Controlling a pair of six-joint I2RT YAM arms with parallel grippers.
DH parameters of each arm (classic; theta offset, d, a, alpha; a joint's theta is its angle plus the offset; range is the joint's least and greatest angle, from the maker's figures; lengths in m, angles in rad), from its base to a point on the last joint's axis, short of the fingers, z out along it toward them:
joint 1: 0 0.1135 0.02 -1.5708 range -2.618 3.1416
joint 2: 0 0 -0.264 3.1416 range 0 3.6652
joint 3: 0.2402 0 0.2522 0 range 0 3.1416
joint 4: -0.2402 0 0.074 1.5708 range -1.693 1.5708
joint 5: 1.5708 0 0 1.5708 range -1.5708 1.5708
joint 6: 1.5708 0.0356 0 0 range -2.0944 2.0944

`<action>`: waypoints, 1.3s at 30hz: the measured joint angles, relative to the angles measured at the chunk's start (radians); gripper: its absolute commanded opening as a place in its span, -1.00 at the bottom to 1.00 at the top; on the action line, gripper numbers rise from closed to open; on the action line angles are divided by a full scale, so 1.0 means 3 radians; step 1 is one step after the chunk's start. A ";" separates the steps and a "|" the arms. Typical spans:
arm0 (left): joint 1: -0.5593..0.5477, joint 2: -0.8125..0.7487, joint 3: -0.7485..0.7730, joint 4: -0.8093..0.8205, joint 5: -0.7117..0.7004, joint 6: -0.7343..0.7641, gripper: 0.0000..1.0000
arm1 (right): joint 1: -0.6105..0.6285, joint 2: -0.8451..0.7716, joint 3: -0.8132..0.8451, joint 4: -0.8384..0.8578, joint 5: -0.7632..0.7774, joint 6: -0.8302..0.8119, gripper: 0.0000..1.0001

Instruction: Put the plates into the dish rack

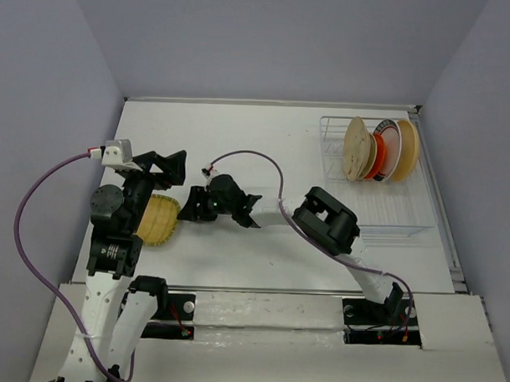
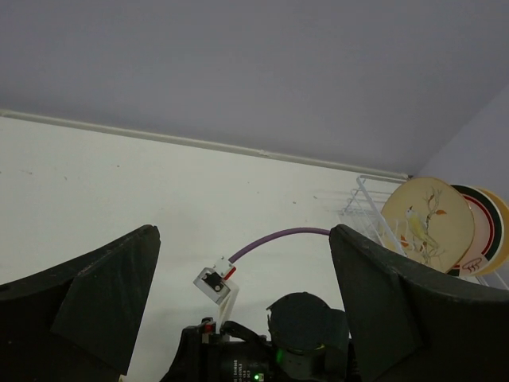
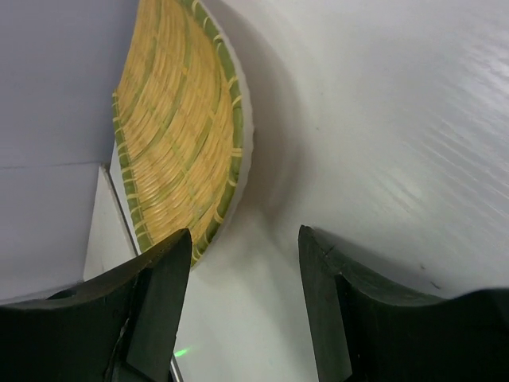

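Woven yellow plate (image 3: 179,127) lies on the white table (image 1: 261,258), both claws open.
Right claw (image 3: 242,247) gapes empty beside the plate's ridged round rim. Left claw (image 2: 242,286) is spread high above the table. The clear rack (image 1: 388,214), well right of the plate, holds upright plates (image 1: 355,148).

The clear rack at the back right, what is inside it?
Four visible plates stand on edge in the dish rack: cream patterned plate, orange-red plate, white rimmed plate, tan plate. They overlap, so any smaller plate between them is hidden.
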 measured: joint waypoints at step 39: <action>0.0000 0.0187 -0.0023 0.0031 0.0301 -0.0051 0.98 | -0.1181 -0.1506 -0.1041 -0.1387 0.0189 -0.1595 -0.34</action>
